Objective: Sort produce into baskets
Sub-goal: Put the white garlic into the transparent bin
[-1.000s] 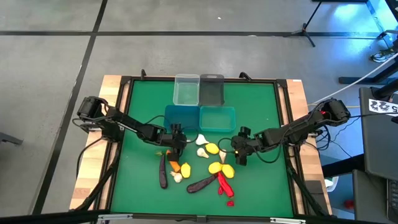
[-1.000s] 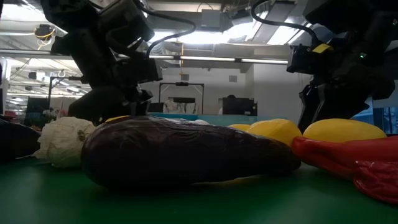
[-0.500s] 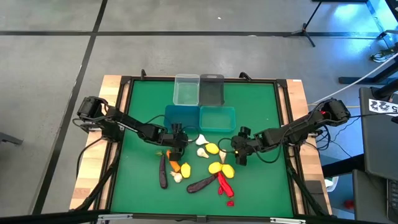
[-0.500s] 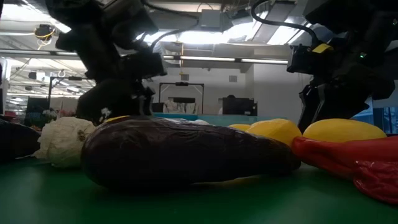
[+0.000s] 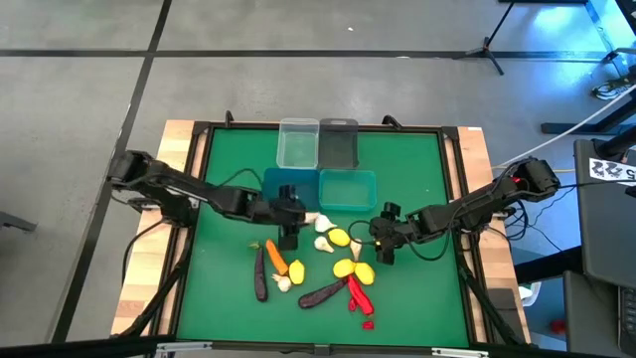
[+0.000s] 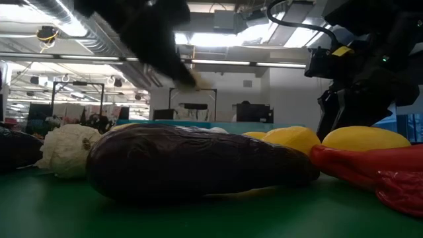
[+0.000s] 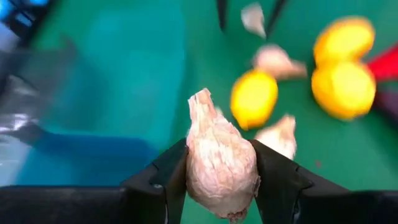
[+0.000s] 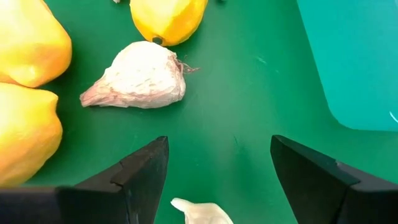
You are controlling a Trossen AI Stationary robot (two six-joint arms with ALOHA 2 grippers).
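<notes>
The left gripper [image 7: 221,180] clamps a white papery garlic bulb [image 7: 221,165] near the four small plastic baskets [image 5: 347,189], which look empty; the right gripper [image 8: 217,165] waits spread, and the toy produce pile [image 5: 343,267] remains unsorted

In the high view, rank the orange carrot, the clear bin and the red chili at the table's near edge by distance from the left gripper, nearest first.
Left gripper holds a garlic bulb.
1. Orange carrot: just beside it, toward the near edge.
2. Clear bin: far side of the mat.
3. Red chili: near edge, toward the right arm's side.
The last two are clearly apart in distance.
</notes>
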